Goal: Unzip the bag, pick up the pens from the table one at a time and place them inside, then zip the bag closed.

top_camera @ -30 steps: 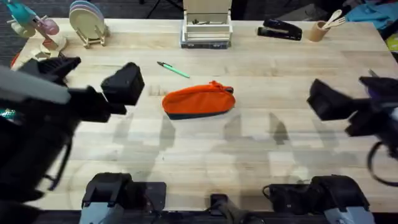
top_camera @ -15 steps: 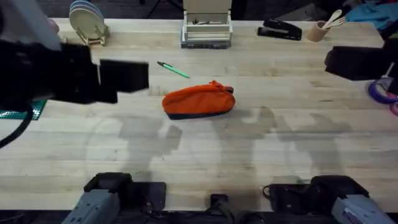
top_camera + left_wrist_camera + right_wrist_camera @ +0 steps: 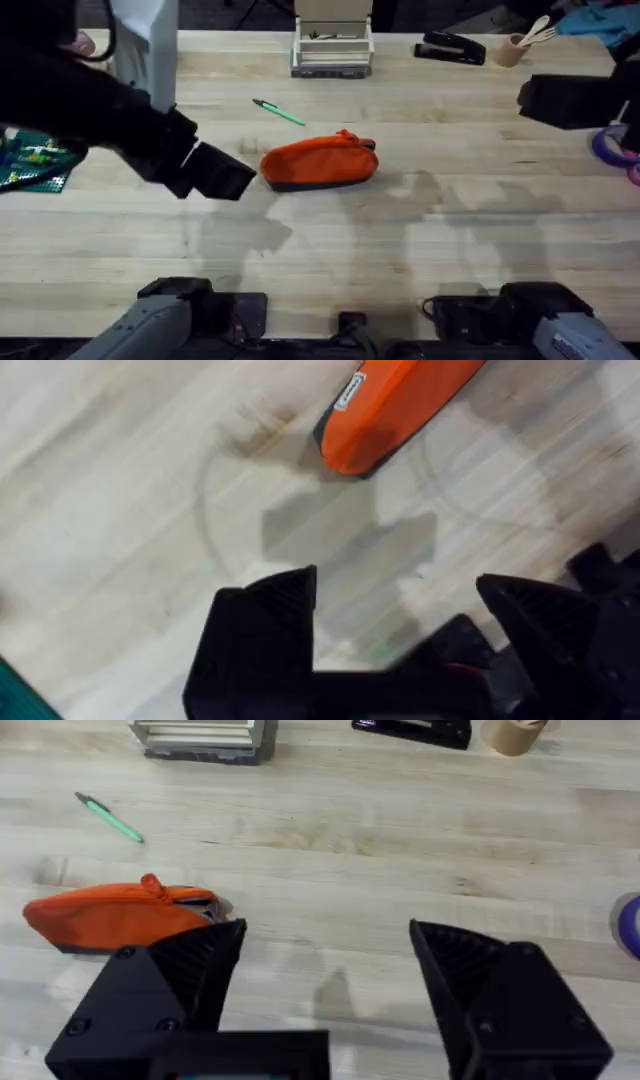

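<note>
The bag lies zipped near the table centre, the pen outside it toward the far edge. Both pincers, left and right, are released.

Black stapler top right; cup of wooden spoons just right of it. Cream-white open box top centre. Green mat left edge. Purple tape roll right edge.
</note>
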Tool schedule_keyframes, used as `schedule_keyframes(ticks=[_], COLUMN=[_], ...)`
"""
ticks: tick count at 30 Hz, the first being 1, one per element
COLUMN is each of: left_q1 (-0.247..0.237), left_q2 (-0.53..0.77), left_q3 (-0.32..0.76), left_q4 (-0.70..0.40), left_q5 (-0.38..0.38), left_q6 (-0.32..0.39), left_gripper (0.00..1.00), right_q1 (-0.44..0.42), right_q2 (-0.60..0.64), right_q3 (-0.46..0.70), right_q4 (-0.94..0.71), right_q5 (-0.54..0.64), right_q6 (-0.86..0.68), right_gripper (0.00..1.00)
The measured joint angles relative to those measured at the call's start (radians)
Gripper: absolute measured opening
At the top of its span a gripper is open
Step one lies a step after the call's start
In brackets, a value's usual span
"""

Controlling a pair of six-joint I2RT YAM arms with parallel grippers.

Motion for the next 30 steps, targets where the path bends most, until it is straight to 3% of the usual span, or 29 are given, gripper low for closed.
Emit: schedule_keyframes(ticks=[6, 17, 19, 22, 30], left_q1=[0.000, 0.000, 0.000, 0.000, -0.005], left_q2=[0.067, 0.236, 0.341, 0.390, 0.475], left_q3=[0.000, 0.000, 0.000, 0.000, 0.000], left_q4=[0.049, 0.072, 0.124, 0.190, 0.227], left_q5=[0.003, 0.006, 0.027, 0.057, 0.125], left_q6=[0.070, 0.092, 0.184, 0.237, 0.333], left_gripper=[0.993, 0.993, 0.995, 0.995, 0.995], right_q1=[0.000, 0.000, 0.000, 0.000, 0.000], right_q2=[0.000, 0.000, 0.000, 0.000, 0.000], right_q3=[0.000, 0.000, 0.000, 0.000, 0.000], right_q4=[0.000, 0.000, 0.000, 0.000, 0.000], right_q5=[0.000, 0.000, 0.000, 0.000, 0.000], right_q6=[0.000, 0.000, 0.000, 0.001, 0.001], right_gripper=[0.998, 0.998, 0.998, 0.998, 0.998])
